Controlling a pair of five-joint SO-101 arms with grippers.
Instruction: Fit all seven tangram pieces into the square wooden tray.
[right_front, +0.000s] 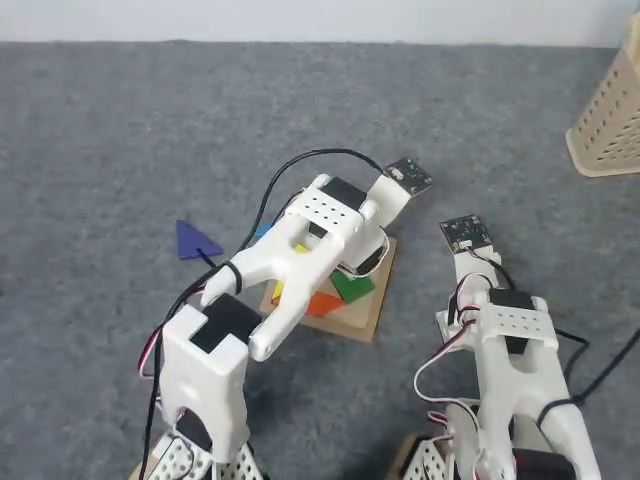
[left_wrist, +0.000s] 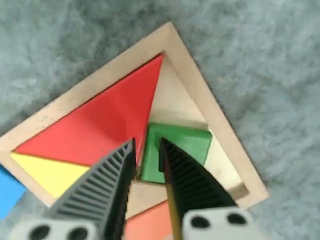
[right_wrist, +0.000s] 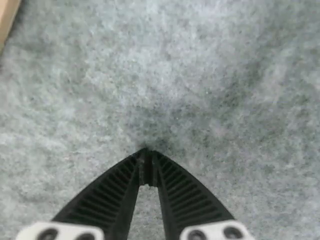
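The square wooden tray (left_wrist: 215, 110) holds a large red triangle (left_wrist: 100, 125), a yellow triangle (left_wrist: 50, 172), a green square (left_wrist: 177, 150) and an orange piece (left_wrist: 150, 225). My left gripper (left_wrist: 146, 145) hovers just over the seam between the red triangle and the green square, its fingers a narrow gap apart with nothing between them. Bare wood shows beside the green square. A dark blue triangle (right_front: 195, 240) lies on the carpet left of the tray (right_front: 375, 315). A lighter blue piece (left_wrist: 7, 192) sits outside the tray's edge. My right gripper (right_wrist: 148, 155) is shut over bare carpet.
The left arm (right_front: 320, 225) stretches over the tray and hides much of it from above. The right arm (right_front: 505, 330) stands to the tray's right. A beige perforated basket (right_front: 610, 110) sits at the far right. Grey carpet covers the table.
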